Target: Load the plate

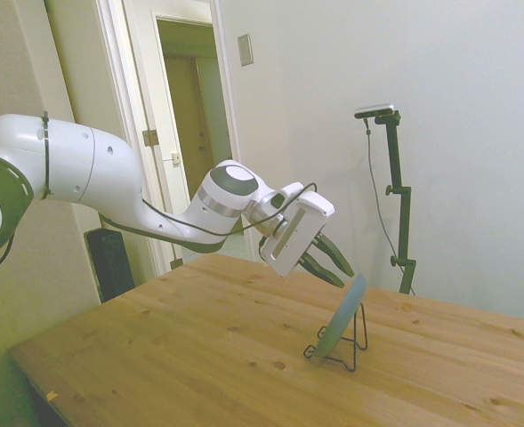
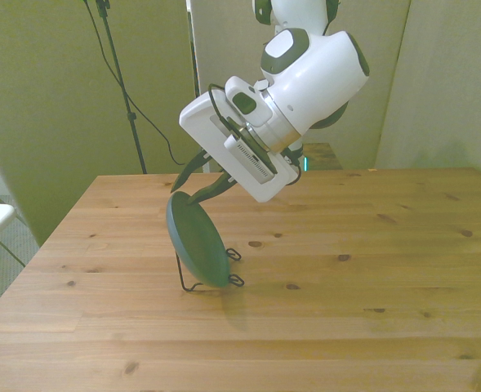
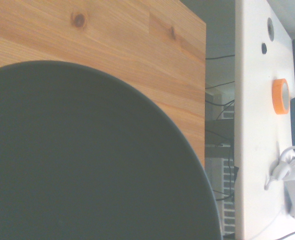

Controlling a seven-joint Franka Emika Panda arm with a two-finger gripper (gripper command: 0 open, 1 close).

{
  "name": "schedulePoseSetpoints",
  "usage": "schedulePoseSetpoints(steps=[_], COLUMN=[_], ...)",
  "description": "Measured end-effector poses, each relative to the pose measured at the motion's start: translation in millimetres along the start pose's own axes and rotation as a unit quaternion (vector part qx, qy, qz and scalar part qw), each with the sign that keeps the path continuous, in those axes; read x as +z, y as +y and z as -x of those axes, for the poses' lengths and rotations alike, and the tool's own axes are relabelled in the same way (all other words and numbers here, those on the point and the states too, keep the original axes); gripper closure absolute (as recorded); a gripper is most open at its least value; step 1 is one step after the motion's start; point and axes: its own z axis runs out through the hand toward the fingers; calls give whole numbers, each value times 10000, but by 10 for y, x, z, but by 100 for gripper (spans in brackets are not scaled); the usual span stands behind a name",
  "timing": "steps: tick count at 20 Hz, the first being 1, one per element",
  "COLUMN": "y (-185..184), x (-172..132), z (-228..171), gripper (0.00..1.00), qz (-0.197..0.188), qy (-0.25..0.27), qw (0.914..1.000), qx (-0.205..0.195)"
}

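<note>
The plate [image 1: 341, 318] stands on edge in the rack [image 1: 354, 345], its lower rim down among the wires and its top leaning back against the rack's upright. In the side view it shows almost edge-on, tilted; in the front view its face [image 2: 197, 242] is turned up and toward the gripper.

The gripper [image 1: 337, 269] hangs just above the plate's top rim, and its two dark fingers [image 1: 333, 252] are slightly open, one to either side of that rim, with a gap showing; they grip nothing. From the gripper the plate lies straight ahead and below, along the line the fingers point, and the wrist view agrees: the plate's dark face [image 3: 82, 160] fills most of it, with bare table [image 3: 137, 45] beyond the rim.

The plate looks seated and released, so I'd judge the loading about done. What counts next is pulling the fingers away up along that lean without catching the top rim, since a nudge there could tip the plate out of the rack.
</note>
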Motion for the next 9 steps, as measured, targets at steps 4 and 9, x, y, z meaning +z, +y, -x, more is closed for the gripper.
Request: schedulePoseSetpoints(steps=[4,9], y=[32,132], x=[-238,-719], z=[-58,-224], gripper=[0,0], qz=[-401,-1031], qy=[-288,-947], qw=[9984,9882], qx=[268,619])
